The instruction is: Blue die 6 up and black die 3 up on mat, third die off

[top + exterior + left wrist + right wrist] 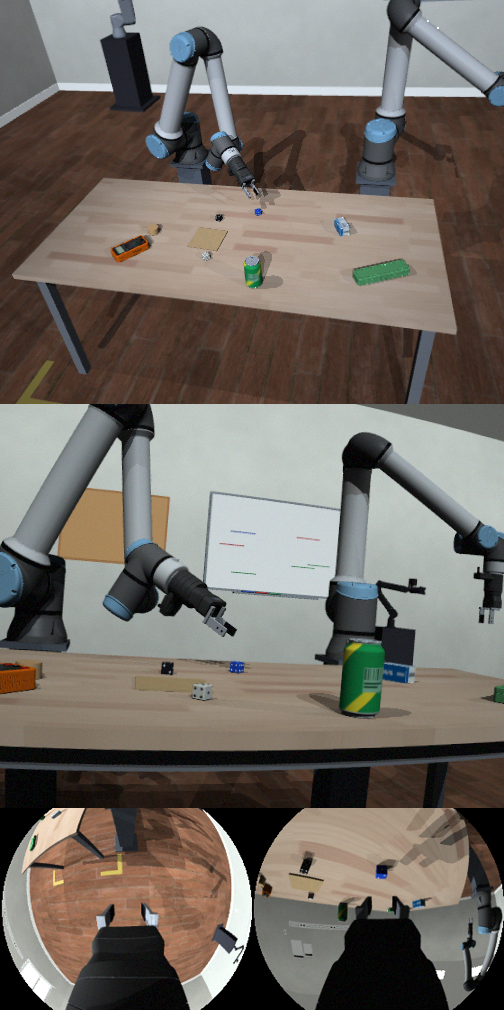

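The blue die sits flat on the table, right of the black die in the top view. The black die is just behind the tan mat, off it. The white die stands off the mat's front edge. The pips on top are too small to read. My right gripper is open and empty, tilted, above and behind the blue die. My left gripper is open and empty, away from the table.
A green can stands in front of the dice. An orange meter and a small wooden cylinder lie left of the mat. A blue-white box and a green block lie at the right.
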{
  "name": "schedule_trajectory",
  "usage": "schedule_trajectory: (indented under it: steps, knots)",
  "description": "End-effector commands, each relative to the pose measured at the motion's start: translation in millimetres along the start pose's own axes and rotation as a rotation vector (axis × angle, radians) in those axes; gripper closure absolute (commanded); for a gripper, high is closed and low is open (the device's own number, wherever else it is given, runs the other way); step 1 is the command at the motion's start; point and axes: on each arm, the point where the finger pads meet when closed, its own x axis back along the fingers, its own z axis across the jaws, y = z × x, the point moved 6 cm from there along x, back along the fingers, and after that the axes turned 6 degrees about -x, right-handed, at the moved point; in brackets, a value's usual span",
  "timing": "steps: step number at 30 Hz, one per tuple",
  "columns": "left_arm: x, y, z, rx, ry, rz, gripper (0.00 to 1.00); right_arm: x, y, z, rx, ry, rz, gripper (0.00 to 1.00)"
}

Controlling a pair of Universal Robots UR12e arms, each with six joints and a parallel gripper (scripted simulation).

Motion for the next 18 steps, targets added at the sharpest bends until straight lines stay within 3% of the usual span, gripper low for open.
schedule_trajectory:
  steps: [1, 18]
  knots:
    - [0.8, 0.5, -0.1, 0.000, 0.000, -0.002, 0.00, 1.5, 3.4, 0.5, -0.001, 0.000, 0.000, 0.21]
    - [0.8, 0.5, -0.1, 0.000, 0.000, -0.002, 0.00, -1.7, 10.1, 1.7, 0.000, -0.006, 0.064, 0.21]
